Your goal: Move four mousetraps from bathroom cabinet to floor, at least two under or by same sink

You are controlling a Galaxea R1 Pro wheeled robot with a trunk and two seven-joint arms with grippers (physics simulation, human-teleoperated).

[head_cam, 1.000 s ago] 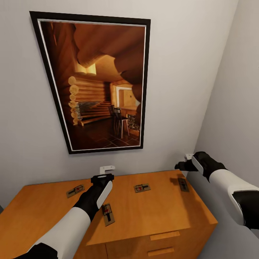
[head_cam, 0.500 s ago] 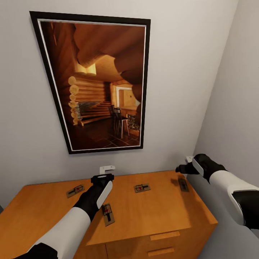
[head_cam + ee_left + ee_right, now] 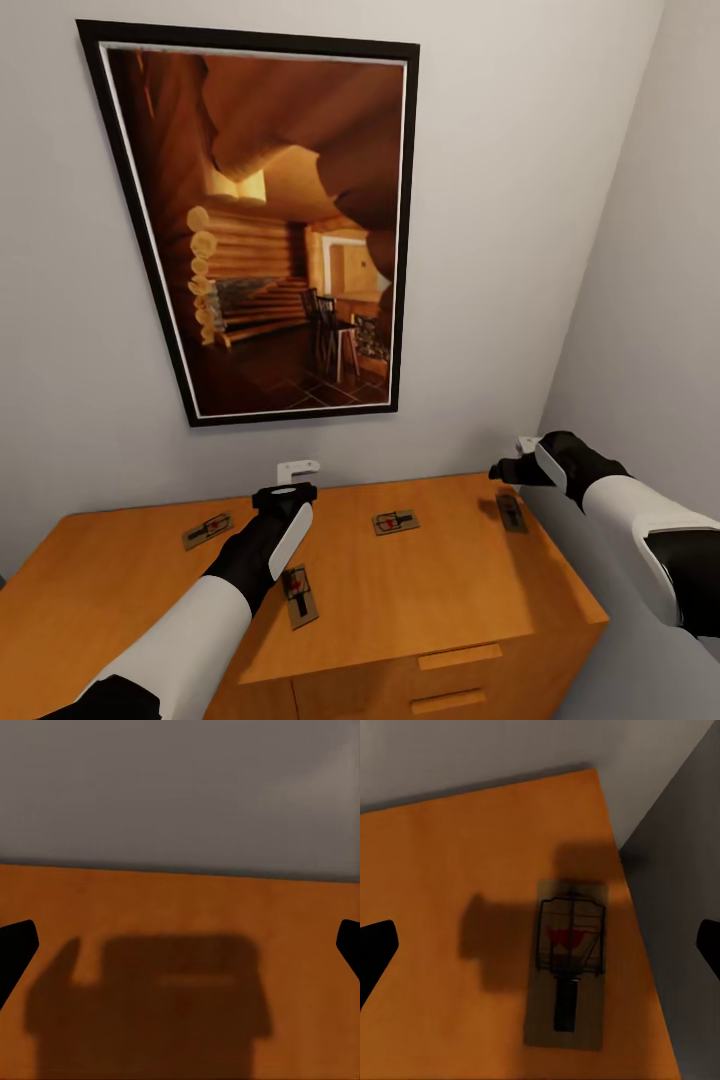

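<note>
Four mousetraps lie on the flat top of the orange-brown cabinet (image 3: pixel 430 590): one at the back left (image 3: pixel 208 530), one in the middle back (image 3: pixel 396 521), one near the front (image 3: pixel 300 596), one at the right edge (image 3: pixel 511 512). My left gripper (image 3: pixel 298 468) hovers open over the cabinet's back, near the wall, between the left and middle traps; below it the left wrist view has bare wood (image 3: pixel 180 945) and its own shadow. My right gripper (image 3: pixel 510 462) hangs open just above the right-edge mousetrap (image 3: pixel 568 967), which lies between its fingertips (image 3: pixel 375 952).
A large framed picture (image 3: pixel 270 230) of a log cabin interior hangs on the grey wall behind the cabinet. A side wall (image 3: pixel 650 300) closes in right beside the cabinet's right edge. Drawer fronts with wooden bar handles (image 3: pixel 458 656) face me.
The head camera has shifted slightly. My right gripper has edged a little right and down toward the right-edge mousetrap. The left arm and the traps have stayed put.
</note>
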